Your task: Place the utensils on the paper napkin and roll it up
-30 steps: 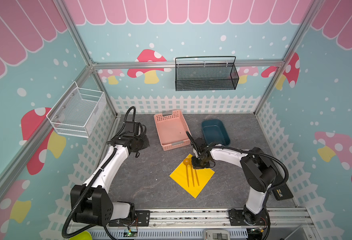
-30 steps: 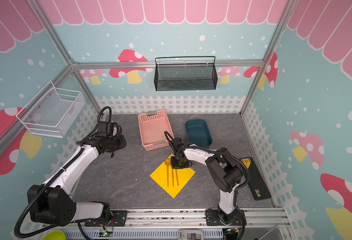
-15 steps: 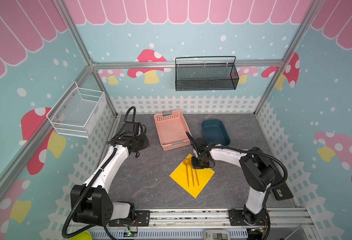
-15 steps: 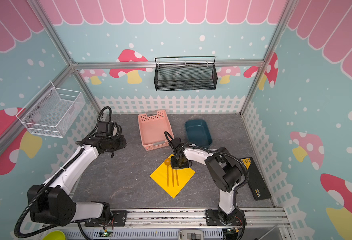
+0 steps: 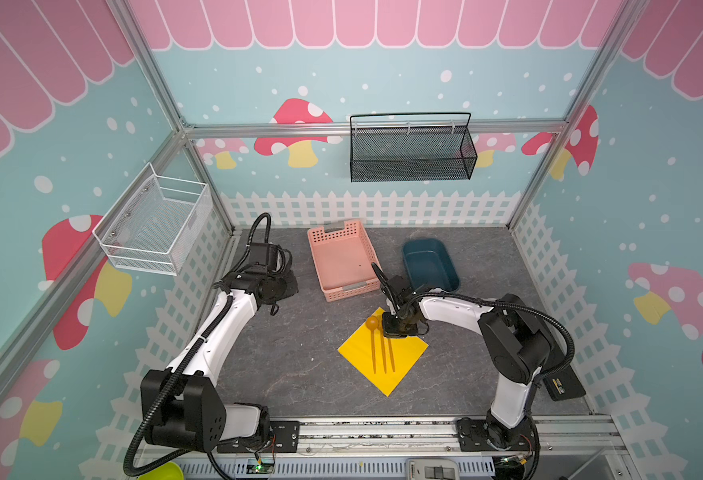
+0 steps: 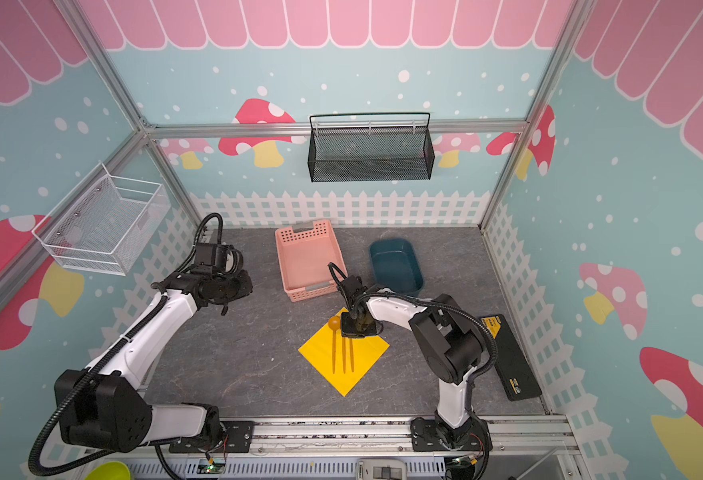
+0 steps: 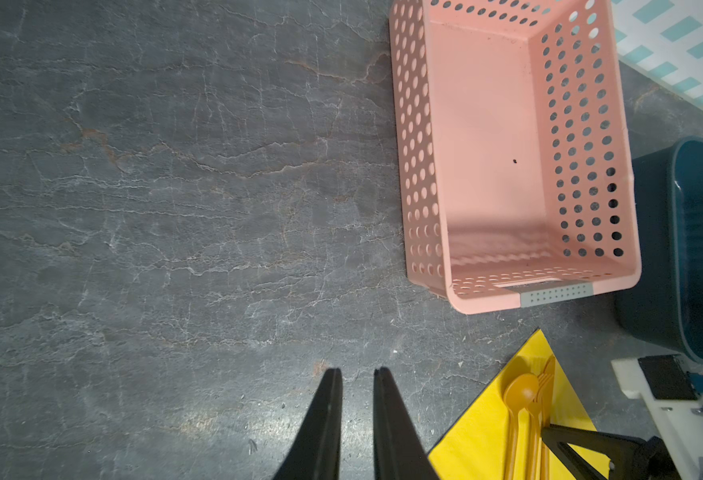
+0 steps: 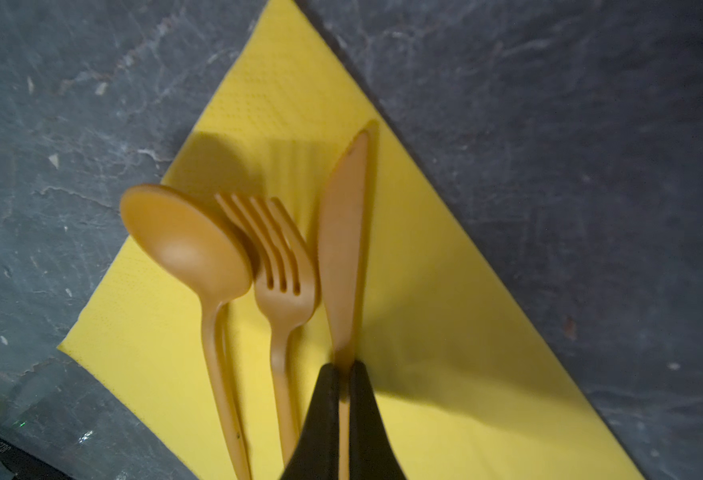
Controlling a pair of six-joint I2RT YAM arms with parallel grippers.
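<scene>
Top views, paper napkin: the yellow paper napkin lay flat as a diamond on the grey table, lower centre of frame, just below the pink basket.
Top views, utensils: the utensils lay side by side on the napkin with handles toward the lower edge of frame. The spoon had its bowl at the napkin's upper-left edge.
Top views, right gripper: the right gripper was down on the upper ends of the utensils, and its jaws could not be read here.
Top views, left gripper: the left gripper was left of centre, well apart from the napkin.
Top views, other: a teal tub stood right of the basket.
Left wrist, left gripper: its fingers stood a narrow gap apart with nothing between them, over bare table.
Left wrist, surroundings: basket, tub and a napkin corner with the spoon bowl were in view.
Right wrist, right gripper: its fingers were pinched together on the handle of the knife.
Right wrist, order: the fork lay between spoon and knife, the spoon bowl touching the fork's tines and reaching the napkin's edge.
</scene>
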